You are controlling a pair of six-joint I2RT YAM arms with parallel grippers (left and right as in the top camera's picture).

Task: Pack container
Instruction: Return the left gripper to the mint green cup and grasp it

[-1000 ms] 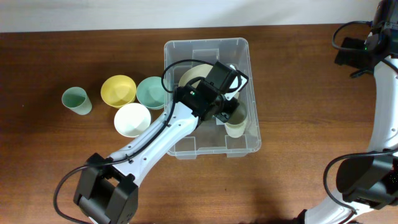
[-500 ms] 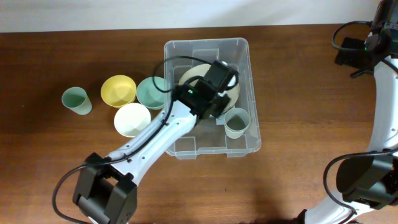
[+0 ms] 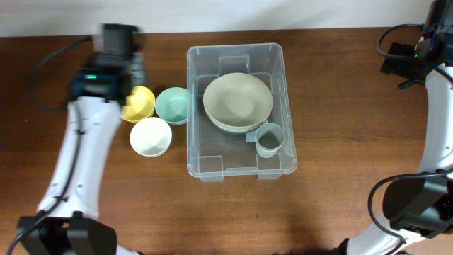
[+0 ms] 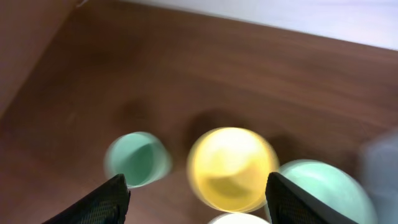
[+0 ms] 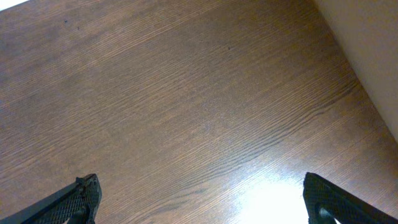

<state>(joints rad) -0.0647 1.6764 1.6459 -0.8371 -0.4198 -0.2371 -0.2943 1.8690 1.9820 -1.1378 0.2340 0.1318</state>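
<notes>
Your container (image 3: 212, 161) sits in the middle of the table (image 3: 340, 106), with a big pale bowl (image 3: 238, 103) and a small cup (image 3: 269, 139) inside. The yellow bowl (image 3: 141, 105), green bowl (image 3: 172, 105), white bowl (image 3: 150, 136) and green cup (image 4: 137, 159) wait outside. Your left pincer (image 4: 198, 202) and right pincer (image 5: 202, 205) are wide open, holding nothing.

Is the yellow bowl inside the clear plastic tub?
No, the yellow bowl stands outside the container, off to its left.

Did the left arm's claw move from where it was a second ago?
Yes. The left claw came out of the container and swung far to the left. It now hangs over the yellow bowl, outside the container's left wall.
</notes>
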